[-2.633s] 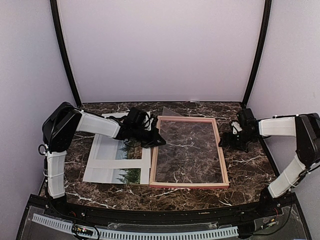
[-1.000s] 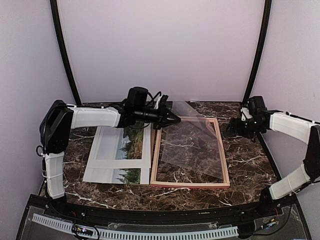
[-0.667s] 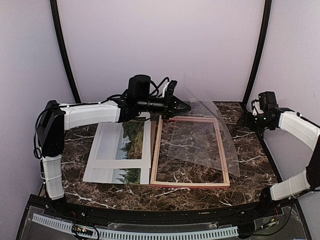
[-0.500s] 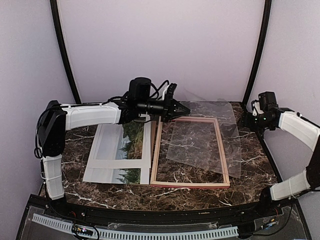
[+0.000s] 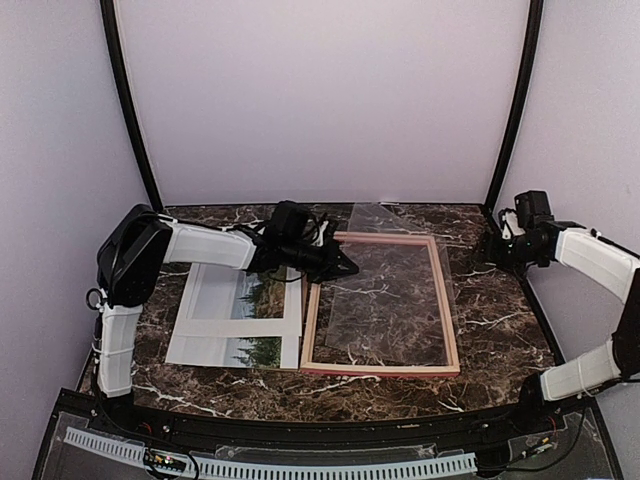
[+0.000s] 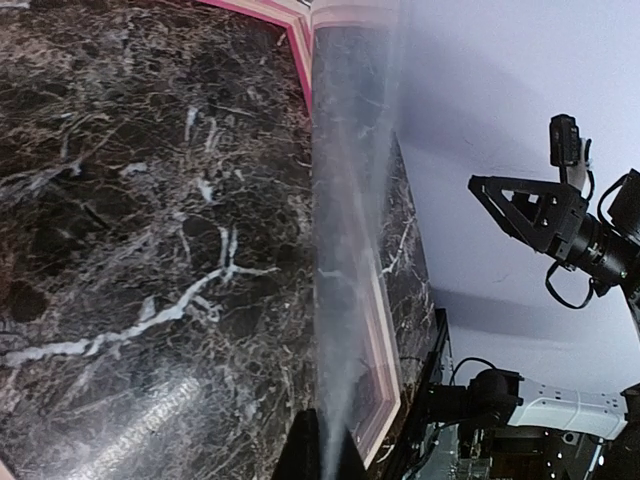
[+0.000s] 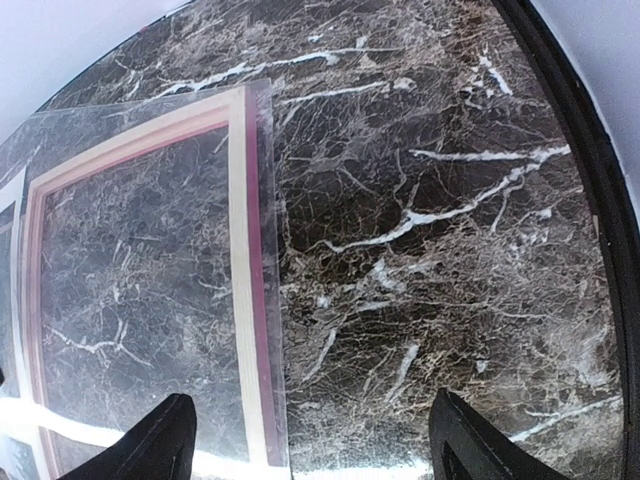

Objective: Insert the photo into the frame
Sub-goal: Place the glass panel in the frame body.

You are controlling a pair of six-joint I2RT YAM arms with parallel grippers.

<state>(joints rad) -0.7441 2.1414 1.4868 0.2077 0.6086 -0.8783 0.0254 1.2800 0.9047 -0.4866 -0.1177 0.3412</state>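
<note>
The left arm [image 5: 205,243] rises from its base at the near left, bends at a dark shoulder joint, and stretches its white forearm to the right, low over the bench [image 5: 500,330]. The left tool [image 5: 345,268] points right, its jaws pressed tight on the edge of a clear sheet [image 5: 400,290]. The right arm [image 5: 600,262] climbs from the near right, folds at an elbow by the edge of the top view, and extends leftward along the far right side. The right tool [image 5: 492,248] hangs above the bench, fingers spread wide, gripping nothing.
</note>
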